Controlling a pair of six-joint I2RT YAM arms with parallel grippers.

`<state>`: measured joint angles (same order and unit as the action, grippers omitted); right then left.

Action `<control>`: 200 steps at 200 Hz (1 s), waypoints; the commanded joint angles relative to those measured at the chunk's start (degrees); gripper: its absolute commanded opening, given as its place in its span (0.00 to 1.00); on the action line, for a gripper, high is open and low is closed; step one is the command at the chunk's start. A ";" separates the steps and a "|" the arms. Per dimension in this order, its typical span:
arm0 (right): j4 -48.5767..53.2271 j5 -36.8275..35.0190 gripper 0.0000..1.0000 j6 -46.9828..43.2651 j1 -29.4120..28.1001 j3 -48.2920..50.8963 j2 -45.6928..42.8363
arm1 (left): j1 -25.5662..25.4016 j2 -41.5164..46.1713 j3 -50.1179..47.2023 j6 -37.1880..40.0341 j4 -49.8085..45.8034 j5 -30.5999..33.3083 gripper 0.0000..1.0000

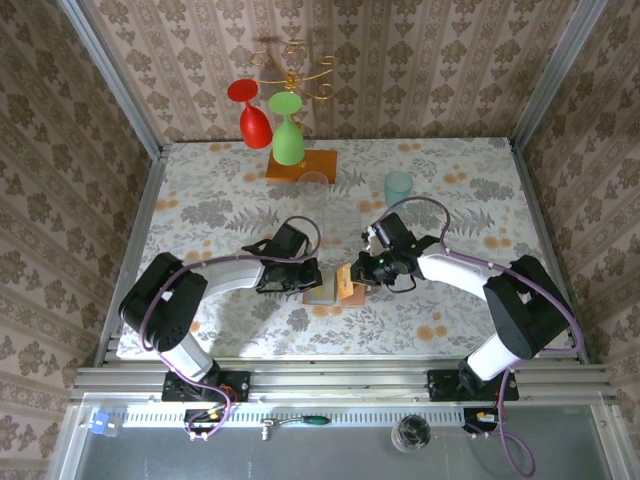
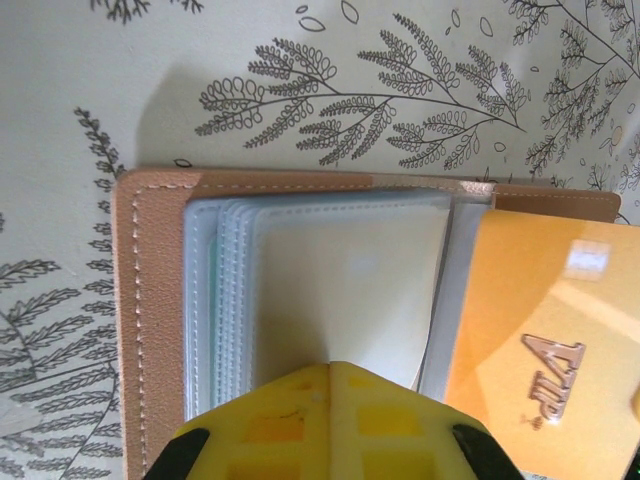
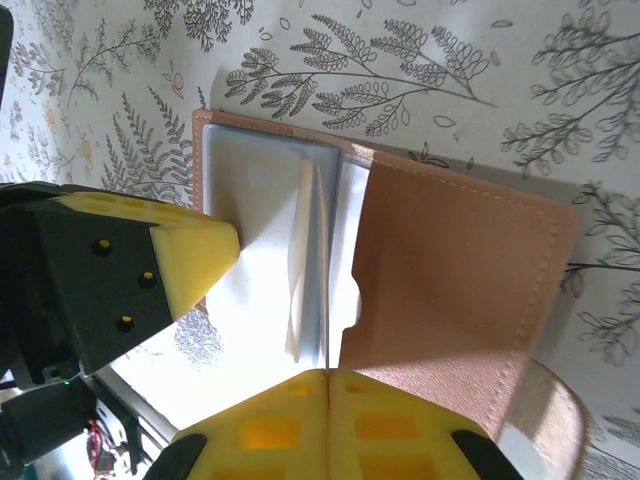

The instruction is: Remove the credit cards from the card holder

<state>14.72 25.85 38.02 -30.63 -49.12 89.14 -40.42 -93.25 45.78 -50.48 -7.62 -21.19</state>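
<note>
Salmon-brown card holder (image 3: 450, 270) lies open, clenched left fingers (image 2: 270, 430) touching its sleeves and clenched right fingers (image 3: 400, 430) holding an orange card.

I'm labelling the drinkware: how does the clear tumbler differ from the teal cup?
The clear tumbler is colourless; the teal cup is tinted blue-green. The tumbler stands just in front of the rack's wooden base; the cup stands apart, farther right. Both stand upright on the table.
</note>
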 commanded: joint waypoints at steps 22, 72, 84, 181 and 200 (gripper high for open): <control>10.68 -6.30 0.04 -7.48 0.22 -4.26 -3.79 | 0.21 1.74 0.68 0.36 -2.80 0.54 0.05; 21.42 -8.68 0.00 -26.16 0.22 -11.33 -3.01 | 0.53 3.23 2.71 1.71 -5.19 1.64 0.11; 23.01 -10.07 0.00 -30.97 0.13 -12.83 -2.92 | 0.54 3.47 3.46 2.93 -7.37 3.01 0.13; 34.73 -22.59 0.00 -69.06 -0.22 -30.60 6.27 | 2.51 8.40 -1.07 3.82 -10.82 5.86 0.28; 37.21 -22.64 0.00 -76.34 -0.27 -34.92 9.59 | 3.41 8.22 -2.98 3.33 -9.27 5.26 0.28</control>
<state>45.71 6.31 -24.47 -30.65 -79.13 95.11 -38.15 -85.58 45.50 -47.48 -16.45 -16.36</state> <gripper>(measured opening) 0.040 0.277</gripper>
